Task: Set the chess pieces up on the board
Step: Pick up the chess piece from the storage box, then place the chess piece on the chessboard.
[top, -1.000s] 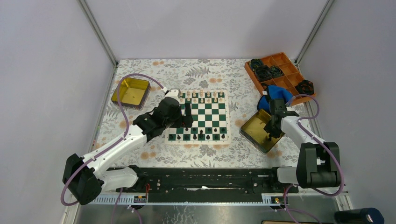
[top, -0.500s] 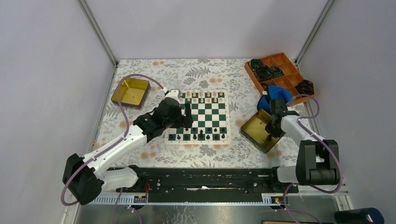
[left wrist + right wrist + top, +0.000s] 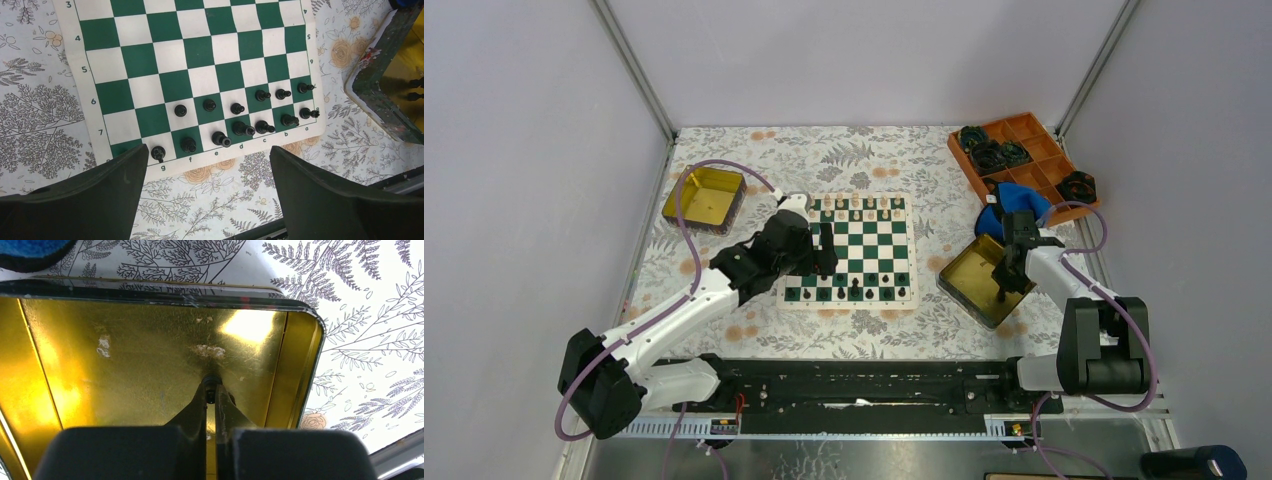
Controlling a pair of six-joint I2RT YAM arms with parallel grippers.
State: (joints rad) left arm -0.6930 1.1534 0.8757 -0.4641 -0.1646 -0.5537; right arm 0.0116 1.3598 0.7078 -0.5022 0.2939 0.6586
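Note:
The green-and-white board (image 3: 864, 240) lies mid-table. Cream chess pieces (image 3: 856, 203) line its far edge and black chess pieces (image 3: 235, 127) fill most of the two near rows. My left gripper (image 3: 824, 247) hangs wide open above the board's near-left part, with nothing between its fingers (image 3: 207, 170). Over on the right, my right gripper (image 3: 1001, 293) reaches down into a gold tin (image 3: 972, 272). In the right wrist view its tips (image 3: 212, 390) are shut on a small black chess piece (image 3: 211, 381) standing on the tin's floor (image 3: 125, 350).
A second gold tin (image 3: 704, 197) sits at the far left. An orange compartment tray (image 3: 1034, 150) with black rings stands at the back right, with a blue object (image 3: 1009, 205) in front of it. The right tin's rim (image 3: 380, 95) lies close to the board's right edge.
The right gripper's fingers have closed onto the black piece inside the tin. The left arm has stayed in place with its jaws wide.

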